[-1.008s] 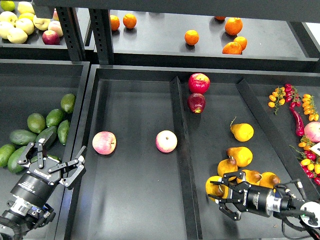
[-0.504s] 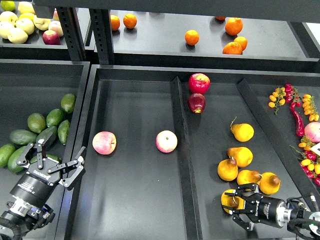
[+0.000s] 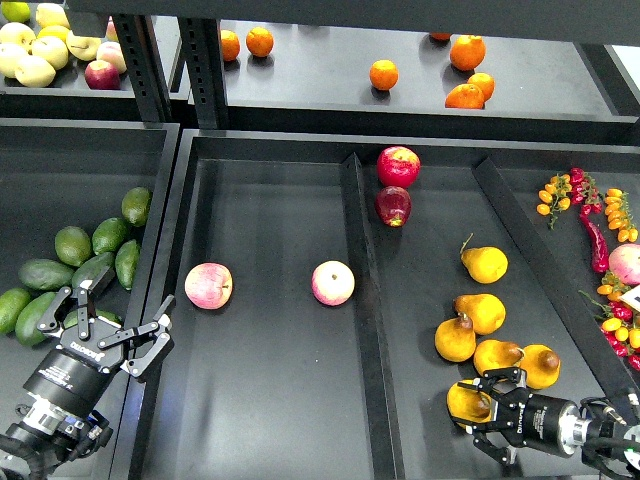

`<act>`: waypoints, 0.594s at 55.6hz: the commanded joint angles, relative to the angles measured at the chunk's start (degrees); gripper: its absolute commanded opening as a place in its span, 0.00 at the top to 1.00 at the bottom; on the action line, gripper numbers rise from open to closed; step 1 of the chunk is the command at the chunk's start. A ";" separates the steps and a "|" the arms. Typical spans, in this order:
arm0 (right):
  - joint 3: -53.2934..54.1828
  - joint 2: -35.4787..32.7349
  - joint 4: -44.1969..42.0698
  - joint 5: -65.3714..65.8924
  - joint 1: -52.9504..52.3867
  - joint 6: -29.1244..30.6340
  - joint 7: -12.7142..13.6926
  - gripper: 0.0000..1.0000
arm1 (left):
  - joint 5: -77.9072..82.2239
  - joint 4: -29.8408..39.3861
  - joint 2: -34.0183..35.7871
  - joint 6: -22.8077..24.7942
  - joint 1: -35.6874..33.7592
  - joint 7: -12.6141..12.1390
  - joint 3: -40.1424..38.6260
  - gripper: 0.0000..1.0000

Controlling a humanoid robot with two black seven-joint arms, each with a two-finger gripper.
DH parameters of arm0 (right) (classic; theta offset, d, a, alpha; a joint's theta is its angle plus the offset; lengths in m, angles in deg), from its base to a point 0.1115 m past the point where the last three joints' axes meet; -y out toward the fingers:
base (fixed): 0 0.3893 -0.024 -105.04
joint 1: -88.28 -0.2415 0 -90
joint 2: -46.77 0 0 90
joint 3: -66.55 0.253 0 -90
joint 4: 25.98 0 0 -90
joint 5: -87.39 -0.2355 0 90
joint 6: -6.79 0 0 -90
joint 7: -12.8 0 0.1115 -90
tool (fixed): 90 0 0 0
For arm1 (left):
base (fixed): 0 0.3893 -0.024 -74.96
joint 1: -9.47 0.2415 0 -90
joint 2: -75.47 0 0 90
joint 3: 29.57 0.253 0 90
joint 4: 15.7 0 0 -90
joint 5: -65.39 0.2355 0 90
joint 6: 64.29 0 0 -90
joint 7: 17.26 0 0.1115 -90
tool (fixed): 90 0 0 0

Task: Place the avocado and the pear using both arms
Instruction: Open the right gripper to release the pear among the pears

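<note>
The pear (image 3: 466, 404), yellow-orange with a dark brown blotch, lies at my right gripper (image 3: 480, 412) low in the right bin, near the front edge. Its fingers (image 3: 497, 379) are open above and below the fruit. My left gripper (image 3: 120, 312) is open and empty over the right edge of the left bin. A dark green elongated avocado (image 3: 98, 266) lies just beyond its left finger (image 3: 84, 296), apart from it. Other avocados (image 3: 45, 273) lie around it.
Two pink-and-yellow apples (image 3: 208, 286) (image 3: 332, 283) lie in the middle bin. Two red apples (image 3: 398, 166) sit at the back of the right bin, with several yellow pears (image 3: 484, 263) in front of them. A divider rim (image 3: 362, 300) separates the bins. Peppers and small tomatoes (image 3: 590, 215) lie far right.
My right gripper has carried the pear right and down toward the front edge, away from the other pears. My left gripper has barely moved and stays open.
</note>
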 commanded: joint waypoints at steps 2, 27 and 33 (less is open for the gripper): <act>0.08 -2.10 2.41 -0.45 0.00 0.01 0.00 0.01 | 0.00 -0.01 0.00 -0.01 -0.05 0.00 0.12 0.00; 5.42 -7.13 10.33 -8.44 -3.95 0.01 0.00 0.01 | 0.00 -0.10 0.00 -0.01 0.04 0.00 0.21 0.00; 10.44 0.08 9.62 -8.97 -5.10 0.01 0.00 0.01 | 0.00 -0.19 0.00 -0.01 0.04 0.00 0.21 0.01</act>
